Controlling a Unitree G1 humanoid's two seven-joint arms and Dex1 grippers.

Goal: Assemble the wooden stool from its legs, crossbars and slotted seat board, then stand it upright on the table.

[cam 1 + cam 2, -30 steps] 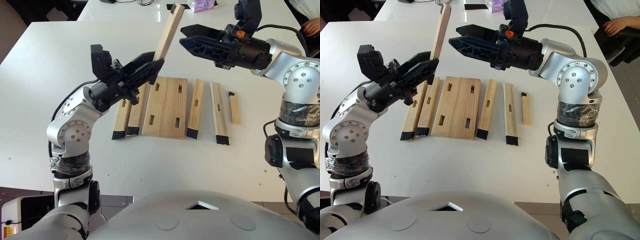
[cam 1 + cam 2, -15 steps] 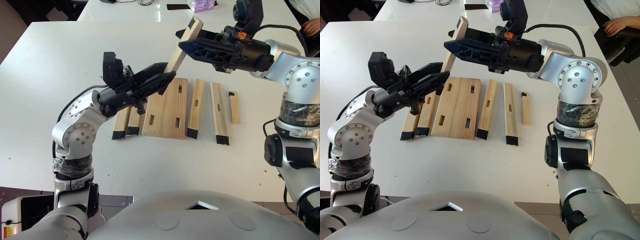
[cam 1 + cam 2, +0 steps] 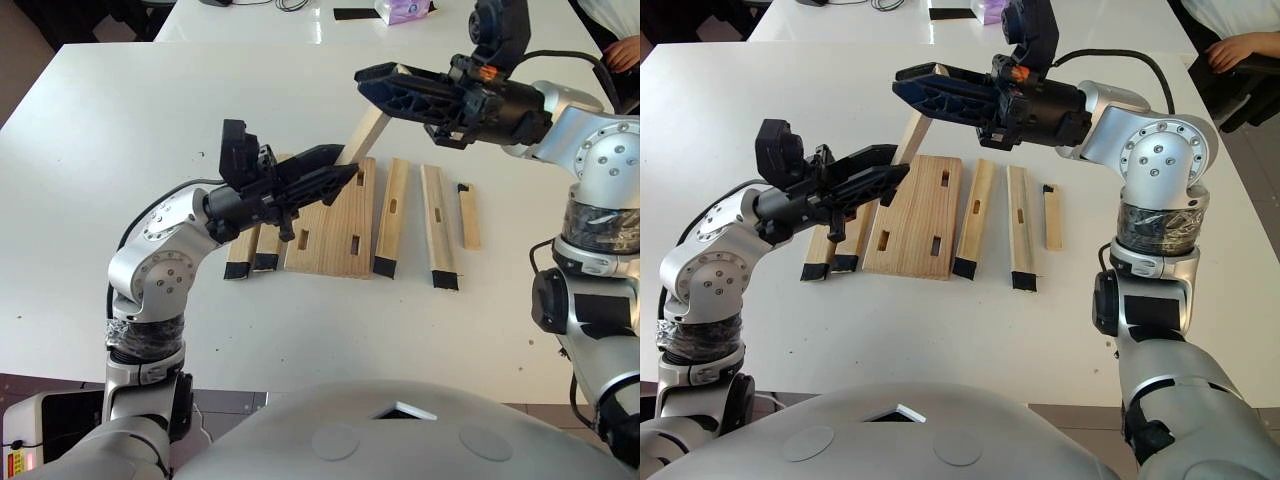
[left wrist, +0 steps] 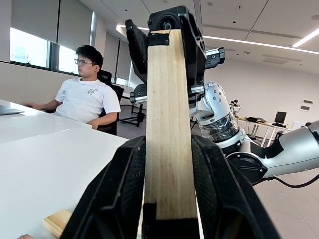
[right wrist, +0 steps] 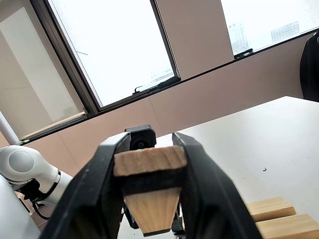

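Here, both arms are sharing one crossbar (image 3: 362, 135) in the air above the board (image 3: 330, 215). The left gripper (image 3: 342, 171) is clamping the crossbar's lower end, its two fingers pressing flat against opposite faces of the wood. The right gripper (image 3: 366, 80) is closing on the black-taped upper end, with its fingers (image 5: 102, 169) sitting tight against both sides of the wood. The crossbar is tilting up toward 1 o'clock from the left gripper, hanging over the board's far edge and touching nothing on the table (image 3: 100, 150). The board is lying flat with its slots facing up. Two legs (image 3: 256, 240) are lying just beside it at 9 o'clock. Two more legs (image 3: 412, 220) are lying at 3 o'clock, with the other short crossbar (image 3: 468, 215) beyond them. Judging by this, the step in hand is a handover or regrip of a crossbar, and nothing is fitted yet, so assembly is barely starting. The next move is probably calling for one gripper to let go while the other is keeping a firm hold. The crossbar's end would then have to be turned square to a slot and pressed in. A loose hold during the swap is risking a dropped or twisted crossbar.
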